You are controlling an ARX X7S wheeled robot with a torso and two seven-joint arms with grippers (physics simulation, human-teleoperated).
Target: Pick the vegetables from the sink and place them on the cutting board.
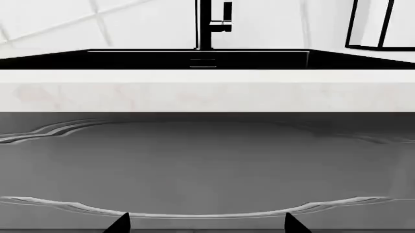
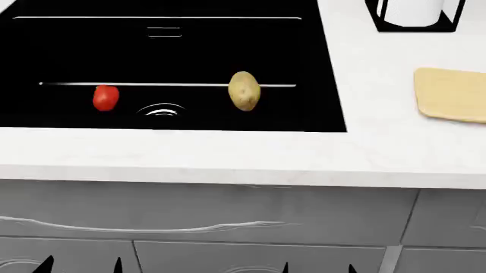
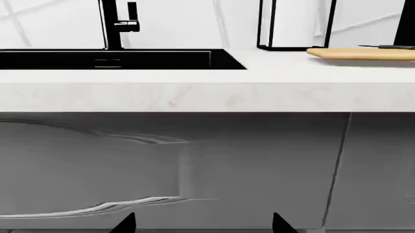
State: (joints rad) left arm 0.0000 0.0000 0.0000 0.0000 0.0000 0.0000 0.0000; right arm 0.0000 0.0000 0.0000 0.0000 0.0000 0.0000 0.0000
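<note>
The white countertop (image 2: 227, 156) fills the middle of the head view, with grey cabinet fronts (image 2: 213, 216) below it. Set into it is the sink (image 2: 334, 85), a wide black basin with its faucet (image 1: 209, 24) at the back wall. On the counter to the robot's right, well apart from the basin, lies the cutting board (image 2: 452, 94), only partly in frame; a black wire-framed holder (image 2: 414, 17) stands behind it, and the right wrist view shows what may be a knife (image 3: 386, 46) lying on the board, though it is too thin there to be sure.

Inside the basin the potato (image 2: 244, 90) sits toward the right side and the red bell pepper (image 2: 104, 97) toward the left, with the ringed drain (image 2: 161, 110) between them. Neither is touched.

The left gripper (image 2: 82, 264) and right gripper (image 2: 317, 267) hang low in front of the cabinets, below the counter edge, jaws spread apart and holding nothing.

Nothing has been picked yet, so both arms must rise over the counter lip first. Lifting too close to the cabinet could catch a finger under the overhang. The potato's rounded shape may roll away from a pinch on the smooth basin floor, and the glossy pepper could slip from a shallow grasp. On the carry, a low path risks knocking the vegetable against the sink wall.
</note>
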